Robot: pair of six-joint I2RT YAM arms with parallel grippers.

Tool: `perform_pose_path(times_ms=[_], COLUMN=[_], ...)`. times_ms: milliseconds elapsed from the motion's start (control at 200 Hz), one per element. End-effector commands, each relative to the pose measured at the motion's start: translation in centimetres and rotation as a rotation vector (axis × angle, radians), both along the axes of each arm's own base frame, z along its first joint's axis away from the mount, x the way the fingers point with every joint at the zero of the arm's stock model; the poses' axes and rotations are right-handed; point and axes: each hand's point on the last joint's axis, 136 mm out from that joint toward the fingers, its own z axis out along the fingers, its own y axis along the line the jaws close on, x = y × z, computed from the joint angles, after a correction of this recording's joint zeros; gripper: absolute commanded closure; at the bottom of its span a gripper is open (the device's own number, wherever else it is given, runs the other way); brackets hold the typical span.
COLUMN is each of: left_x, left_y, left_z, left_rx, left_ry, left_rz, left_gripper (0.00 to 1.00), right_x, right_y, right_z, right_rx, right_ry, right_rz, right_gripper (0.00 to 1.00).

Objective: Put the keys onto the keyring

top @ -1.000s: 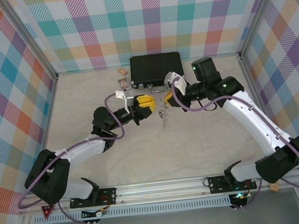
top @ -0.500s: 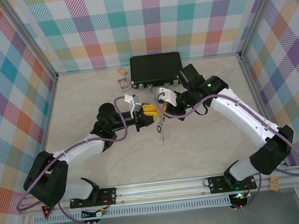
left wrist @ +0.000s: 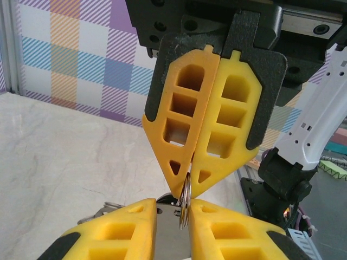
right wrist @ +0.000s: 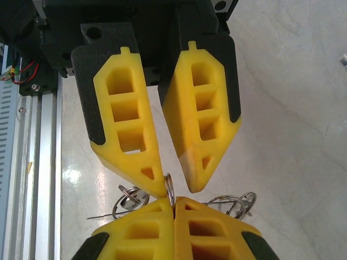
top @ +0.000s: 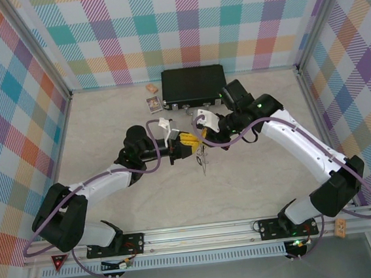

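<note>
**Keyring (top: 202,158) held up over the middle of the table (top: 105,120)**

The left gripper (right wrist: 174,187) reaches in with its fingers a little apart, one tip on each side of the ring's edge. I cannot tell whether either tip presses it. The keyring hangs between the two tools, and its wire loops (right wrist: 130,199) dangle beside it. The right gripper (left wrist: 187,189) has its fingers pressed together, pinching the ring's rim.

- Two robot arms (top: 111,182) (top: 304,147), one gripper each: left gripper (left wrist: 184,211), right gripper (right wrist: 173,208).
- One keyring (top: 202,157).
- One black case (top: 193,87).
- Two small cards (top: 154,104) (top: 150,88).
</note>
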Motion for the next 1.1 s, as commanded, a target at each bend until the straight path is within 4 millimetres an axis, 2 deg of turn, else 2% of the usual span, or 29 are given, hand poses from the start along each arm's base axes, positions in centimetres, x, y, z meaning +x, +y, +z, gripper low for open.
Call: perform_pose_path(times_ms=[0, 160, 925, 1095], left_x=[-0.2, -0.4, -0.2, -0.1], left_y=[-0.4, -0.2, 0.2, -0.3], left_z=[1.4, 2.1, 2.7, 1.9], left_rx=[-0.025, -0.046, -0.081, -0.060], left_ry=[-0.051, -0.071, -0.094, -0.051], left_rz=[-0.032, -0.030, -0.004, -0.042], left_gripper=[0.78, 0.79, 0.79, 0.80], right_x=[-0.8, -0.9, -0.7, -0.9], right_y=[0.9, 0.9, 0.3, 0.6], right_z=[1.2, 1.1, 0.4, 1.0], right_rx=[0.042, 0.038, 0.017, 0.042], right_ry=[-0.001, -0.002, -0.032, -0.022], right_rz=[0.054, 0.054, 0.039, 0.045], right_gripper=[1.00, 1.00, 1.00, 1.00])
